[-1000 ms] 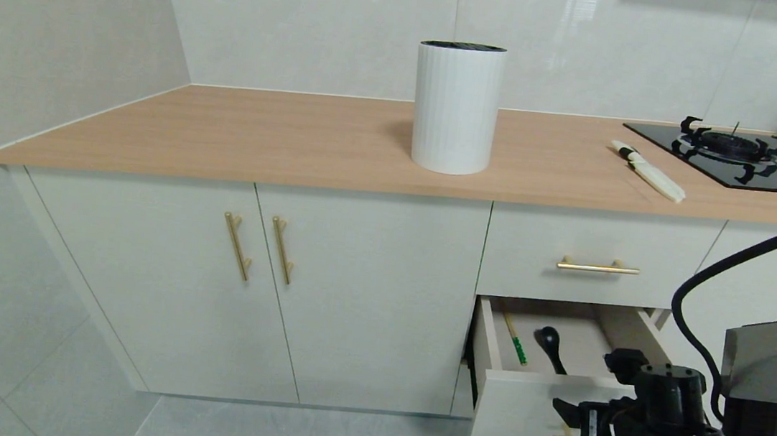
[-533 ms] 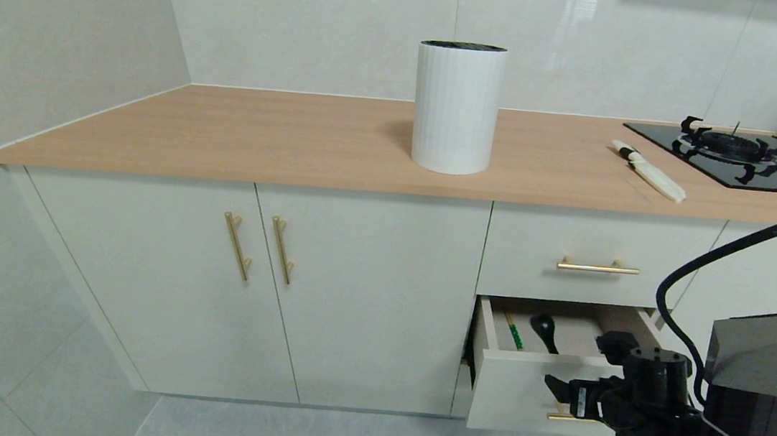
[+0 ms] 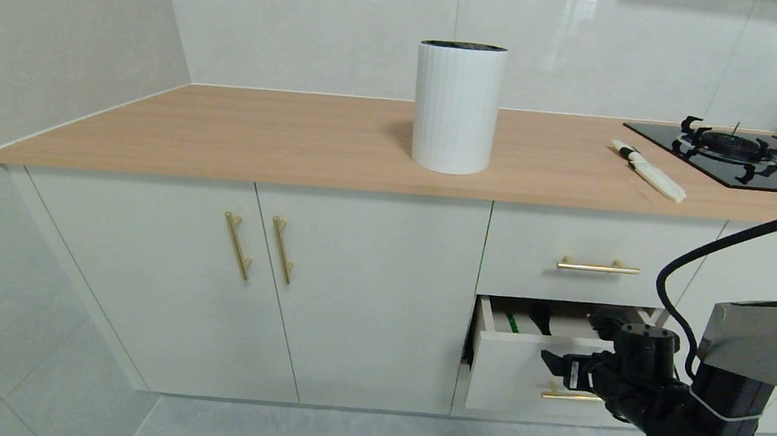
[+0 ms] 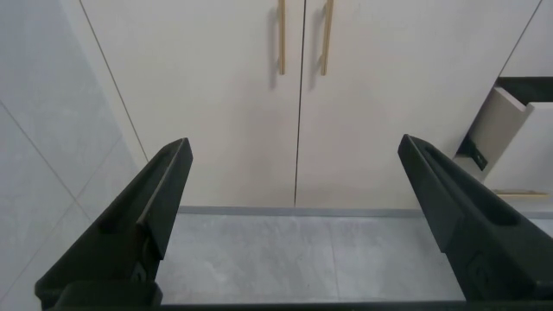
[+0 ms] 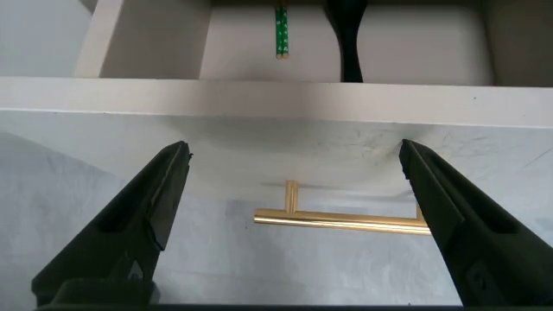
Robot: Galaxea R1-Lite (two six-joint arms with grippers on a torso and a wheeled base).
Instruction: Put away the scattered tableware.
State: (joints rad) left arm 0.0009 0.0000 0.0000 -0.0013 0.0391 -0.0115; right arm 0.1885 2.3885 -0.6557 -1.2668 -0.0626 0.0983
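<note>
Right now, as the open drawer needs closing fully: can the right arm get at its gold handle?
Probably yes. The right pincer hangs open just before the lower drawer's handle, with nothing between them.

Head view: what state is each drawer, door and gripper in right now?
Lower drawer: partly open, chopsticks and black spoon inside.
Upper drawer: shut.
Cabinet doors: both shut.
Right gripper: open, at the lower drawer's front.
Left gripper: open, empty.

The table [image 3: 260, 132] above the drawer [image 3: 503, 374] looks like matt wood; the drawer's handle [image 5: 341, 222] is shiny brass-coloured metal, its front smooth matt white.
</note>
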